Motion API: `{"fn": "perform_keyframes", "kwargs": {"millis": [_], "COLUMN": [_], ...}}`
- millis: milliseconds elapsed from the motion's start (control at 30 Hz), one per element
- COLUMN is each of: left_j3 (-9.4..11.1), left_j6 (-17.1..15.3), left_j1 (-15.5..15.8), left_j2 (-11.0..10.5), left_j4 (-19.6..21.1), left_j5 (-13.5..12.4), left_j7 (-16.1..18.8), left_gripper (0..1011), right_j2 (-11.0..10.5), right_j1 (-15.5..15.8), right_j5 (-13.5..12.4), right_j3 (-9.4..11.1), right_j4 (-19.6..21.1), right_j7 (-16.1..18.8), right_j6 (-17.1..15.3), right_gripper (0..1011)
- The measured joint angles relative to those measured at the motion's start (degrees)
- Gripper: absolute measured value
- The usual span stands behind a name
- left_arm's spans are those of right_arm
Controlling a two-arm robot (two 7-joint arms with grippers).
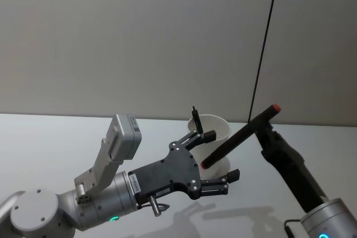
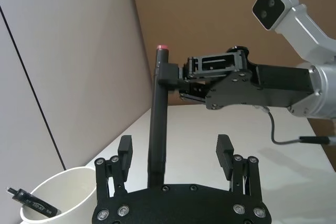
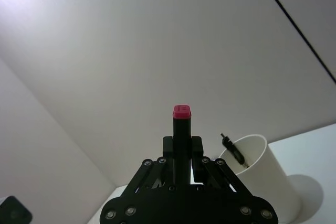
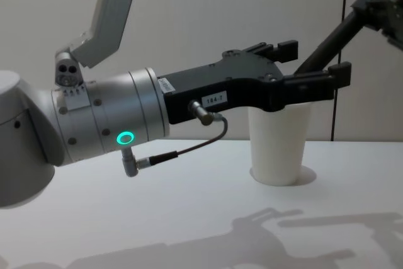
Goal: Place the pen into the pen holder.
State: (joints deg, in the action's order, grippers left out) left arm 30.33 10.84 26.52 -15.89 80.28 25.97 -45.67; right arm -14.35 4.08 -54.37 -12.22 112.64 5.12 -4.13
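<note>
white table point(image 4: 157, 218), right pincer point(image 2: 176, 77) gripping pen point(image 1: 237, 139), open left pincer point(image 1: 215, 160) flanking pen holder point(image 4: 279, 149)

- The head view is evenly and softly lit, with no harsh highlights; the grey wall point(image 1: 139, 37) shades a little darker toward the upper corners.
- Soft, blurred shadows of the arms lie on the white surface point(image 1: 44, 137) near the bottom edge of the head view, which points to light from above.
- In the chest view the same kind of diffuse shadows spread across the surface's front, and a faint shadow rings the base of the pen holder point(image 4: 279, 149).
- The right wrist view has bright glare in one corner, washing the wall to near white.
- The left wrist view is sharp on the left hand point(image 2: 176, 158).
</note>
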Motion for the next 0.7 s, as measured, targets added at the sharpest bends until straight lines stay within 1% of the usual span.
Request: {"fn": "perform_keyframes", "kwargs": {"millis": [33,167,233,333,567,700], "left_j3": [0.00,0.00,0.00,0.00,0.00,0.00], "left_j6": [0.00,0.00,0.00,0.00,0.00,0.00], "left_j1": [0.00,0.00,0.00,0.00,0.00,0.00], "left_j2": [0.00,0.00,0.00,0.00,0.00,0.00], "left_j4": [0.00,0.00,0.00,0.00,0.00,0.00], "left_j5": [0.00,0.00,0.00,0.00,0.00,0.00], "left_j7": [0.00,0.00,0.00,0.00,0.00,0.00], "left_gripper": [1003,1003,1003,1003,1003,1003], "right_j2": [-0.28,-0.81,-1.24,-1.54,-1.78,-1.68], "right_j1": [-0.26,-0.72,-1.14,-1.57,-3.03,-4.89], "right_j5": [0.58,1.56,2.68,3.64,5.28,6.20], "right_j3": [0.11,0.31,0.47,0.55,0.60,0.42], "right_j4": [-0.16,-0.41,-0.65,-1.00,-2.17,-3.68], "right_j7": [-0.07,-0.15,-0.18,-0.10,0.83,1.83], "right_j6": [0.36,1.07,1.88,2.61,4.18,5.14], "right_gripper": [190,190,190,190,190,190]}}
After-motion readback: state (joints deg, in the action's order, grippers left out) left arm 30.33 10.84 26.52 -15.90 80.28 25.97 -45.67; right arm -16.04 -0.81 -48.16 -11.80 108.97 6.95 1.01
